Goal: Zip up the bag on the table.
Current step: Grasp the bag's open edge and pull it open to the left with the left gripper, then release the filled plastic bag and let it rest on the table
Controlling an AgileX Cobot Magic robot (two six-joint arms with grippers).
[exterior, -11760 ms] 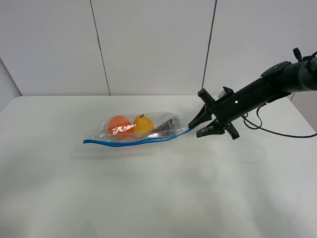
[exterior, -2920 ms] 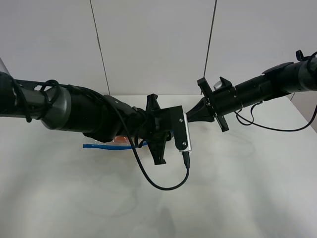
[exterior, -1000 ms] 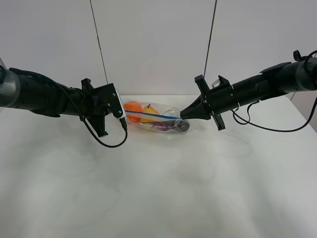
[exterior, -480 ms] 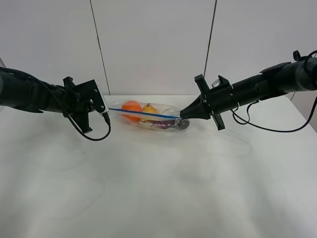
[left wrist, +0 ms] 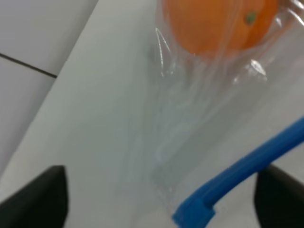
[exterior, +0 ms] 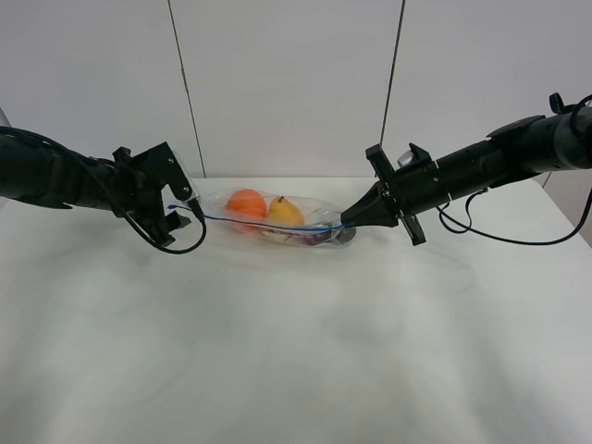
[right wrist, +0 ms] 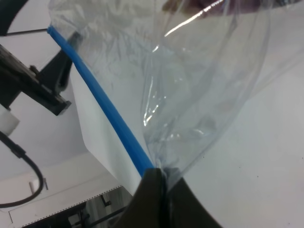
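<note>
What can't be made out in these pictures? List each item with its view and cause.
Whether the blue zip strip is sealed: exterior high, too small; left wrist shows only one end, right wrist most of its length but not whether it is pressed shut.
The dark item in the bag: exterior high, too small behind glare.
The orange item: left wrist, blurred, cut off by the frame edge.

High view: the left gripper (exterior: 185, 214) sits at the left end of the bag (exterior: 277, 220), but its fingertips are too small to show whether they touch the blue zip strip (exterior: 259, 225). The left wrist view is blurred throughout. Only two dark fingers (left wrist: 38, 199) show there, well apart and cut off by the view's edge, as is the orange item (left wrist: 218, 23). The dark item (exterior: 305, 237) at the bag's right end lies behind creased plastic, so its kind cannot be told. The bag's right corner disappears between the pressed-together fingertips of the right gripper (right wrist: 160, 176). Both arms run out of the high view.
</note>
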